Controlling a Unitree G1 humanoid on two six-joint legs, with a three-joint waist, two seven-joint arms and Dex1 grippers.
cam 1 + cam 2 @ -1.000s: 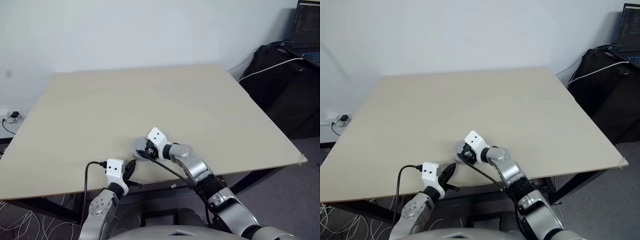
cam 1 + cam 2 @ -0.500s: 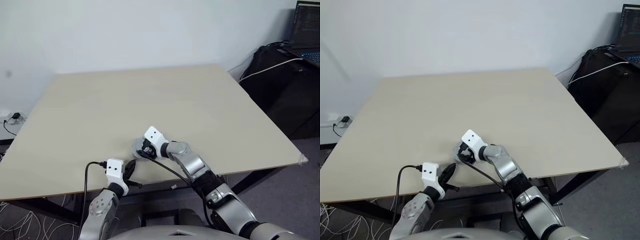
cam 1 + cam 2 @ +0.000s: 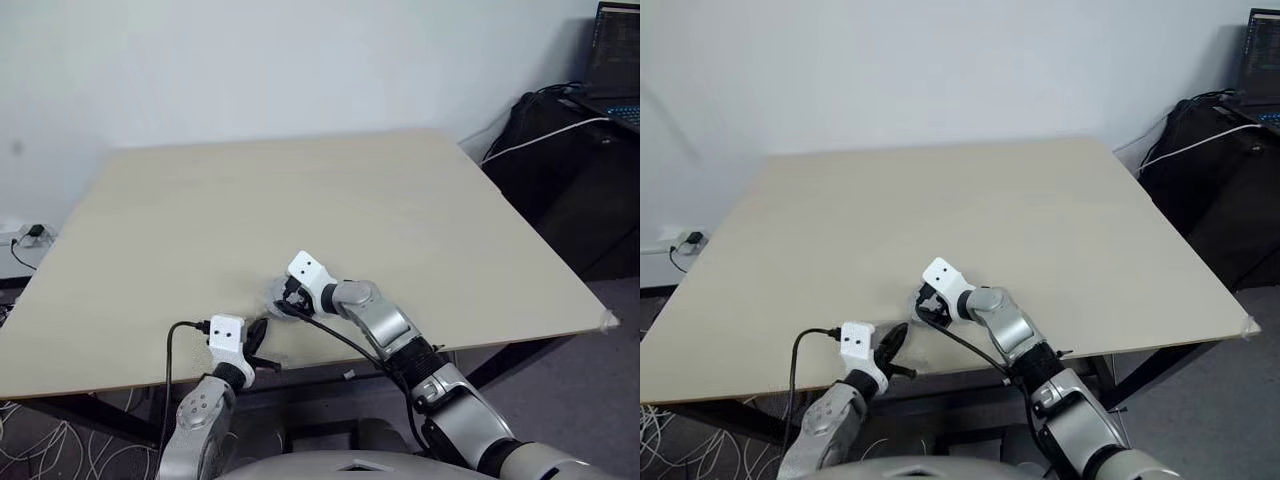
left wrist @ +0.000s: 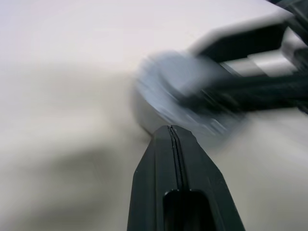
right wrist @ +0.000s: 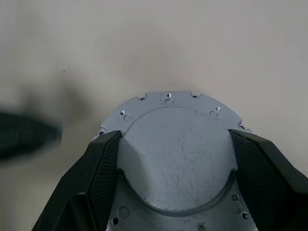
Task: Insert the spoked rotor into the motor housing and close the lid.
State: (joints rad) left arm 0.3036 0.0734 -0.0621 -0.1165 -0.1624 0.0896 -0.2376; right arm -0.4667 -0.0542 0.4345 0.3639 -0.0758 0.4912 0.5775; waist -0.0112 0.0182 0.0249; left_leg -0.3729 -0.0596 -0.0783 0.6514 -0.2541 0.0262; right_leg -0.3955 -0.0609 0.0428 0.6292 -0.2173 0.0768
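Note:
The lid (image 5: 178, 159), a flat silver-grey disc with a raised round hub, lies on the table near its front edge. My right gripper (image 5: 174, 138) comes down over it, one black finger against each side of the hub, shut on it. From the head the lid (image 3: 270, 296) peeks out under the right gripper (image 3: 287, 299). My left gripper (image 3: 257, 335) is shut, fingers pressed together, and points at the lid (image 4: 166, 82) from just in front of it, close beside it. The spoked rotor and the motor housing are hidden from view.
The wide beige table (image 3: 300, 190) stretches away behind the lid. Black bags with a white cable and a laptop (image 3: 612, 60) stand off the table's right side. A wall socket with cords (image 3: 25, 232) sits low at the left.
My left gripper has edged a little forward toward the lid. The right wrist has held still over the lid, which stays in place.

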